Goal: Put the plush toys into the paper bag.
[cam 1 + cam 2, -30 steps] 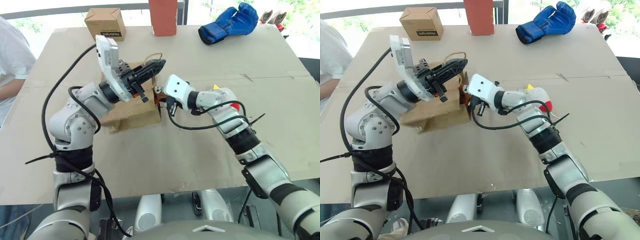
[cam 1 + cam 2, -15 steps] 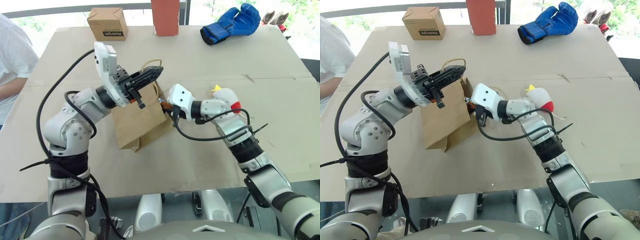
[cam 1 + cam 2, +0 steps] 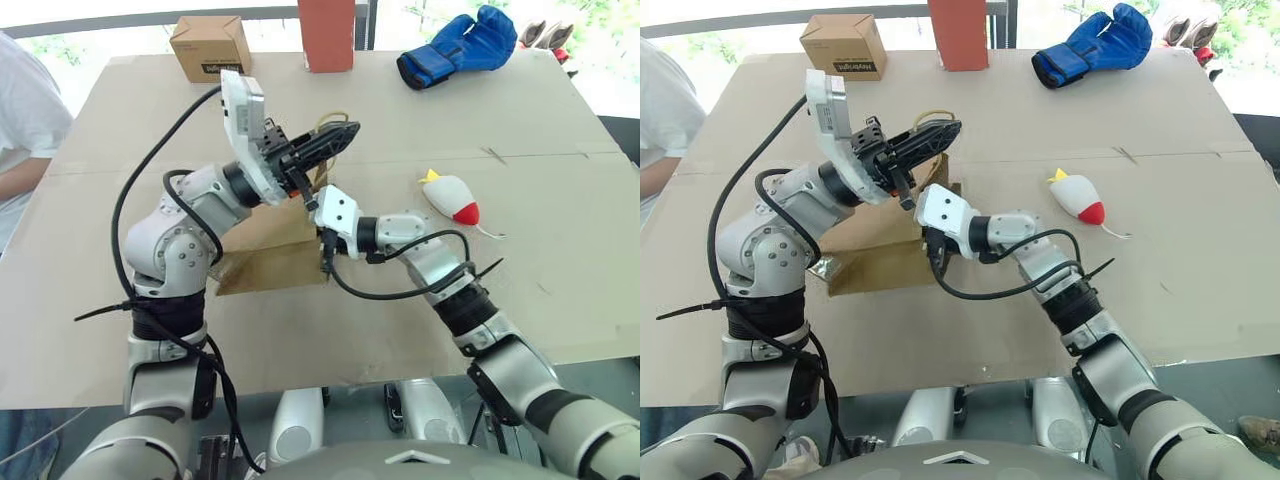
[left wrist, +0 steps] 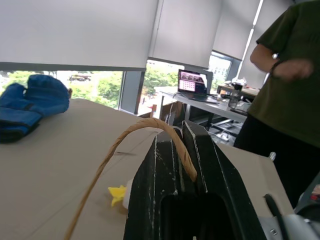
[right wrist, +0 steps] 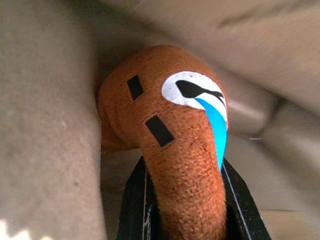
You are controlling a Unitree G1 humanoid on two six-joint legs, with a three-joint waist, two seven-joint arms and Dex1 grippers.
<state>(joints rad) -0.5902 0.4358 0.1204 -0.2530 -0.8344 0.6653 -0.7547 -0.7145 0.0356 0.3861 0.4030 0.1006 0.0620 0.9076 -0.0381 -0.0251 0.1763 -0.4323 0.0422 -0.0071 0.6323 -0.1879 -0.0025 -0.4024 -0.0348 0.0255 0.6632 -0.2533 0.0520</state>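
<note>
Clearly the left gripper [image 3: 340, 133] clamps the bag handle [image 4: 145, 125] to lift the paper bag [image 3: 272, 245] open — the right gripper [image 5: 182, 210], shut on the brown plush toy [image 5: 172, 150], reaches inside.

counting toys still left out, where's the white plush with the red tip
The white plush toy lies on the table in the left eye view, on the robot's right, apart from the paper bag and nearer the robot than the blue boxing glove.

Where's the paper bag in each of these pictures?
Left eye view: the paper bag sits mid-table, below the left tool.
Right eye view: same spot, left of centre.
Left wrist view: its handle arches over the fingers.
Right wrist view: its walls surround the brown toy.
Landmark, three views: blue glove.
</note>
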